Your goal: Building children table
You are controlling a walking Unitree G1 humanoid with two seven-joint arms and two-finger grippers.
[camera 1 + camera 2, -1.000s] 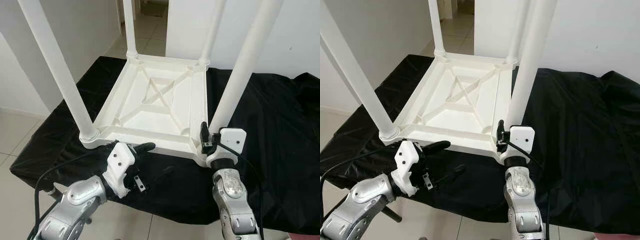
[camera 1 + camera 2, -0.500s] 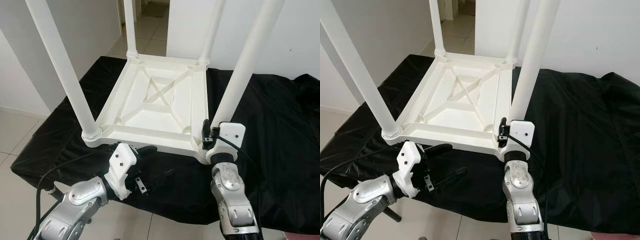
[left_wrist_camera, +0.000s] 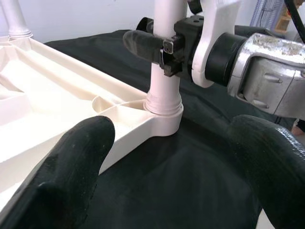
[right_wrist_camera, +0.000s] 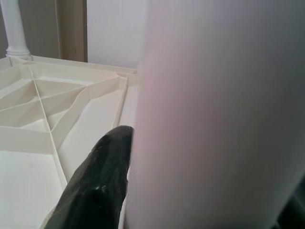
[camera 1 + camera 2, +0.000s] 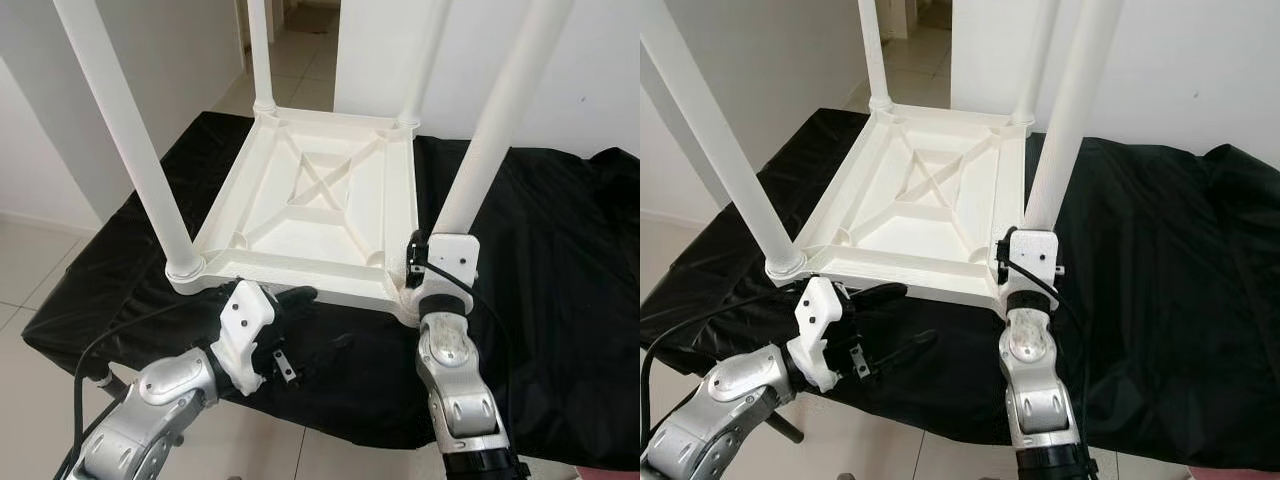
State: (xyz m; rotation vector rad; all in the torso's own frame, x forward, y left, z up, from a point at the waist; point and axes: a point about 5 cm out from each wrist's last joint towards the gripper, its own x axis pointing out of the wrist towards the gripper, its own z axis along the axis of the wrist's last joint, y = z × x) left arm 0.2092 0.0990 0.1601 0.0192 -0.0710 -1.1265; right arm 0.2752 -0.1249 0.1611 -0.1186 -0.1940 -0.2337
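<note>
A white plastic children's table lies upside down on a black cloth, its legs pointing up. My right gripper is shut on the near-right leg just above its socket. In the left wrist view one black finger of that gripper presses the leg. In the right wrist view the leg sits against a black finger. My left gripper is open, low at the table's front edge, holding nothing; its fingers are clear of the leg's socket.
The black cloth covers the whole work surface and hangs over its front edge. The near-left leg and far-left leg stand tall. White walls lie behind, with a doorway onto tiled floor.
My right gripper has shifted slightly and turned a little at the near-right leg. My left gripper has edged slightly forward toward the table's front edge.
</note>
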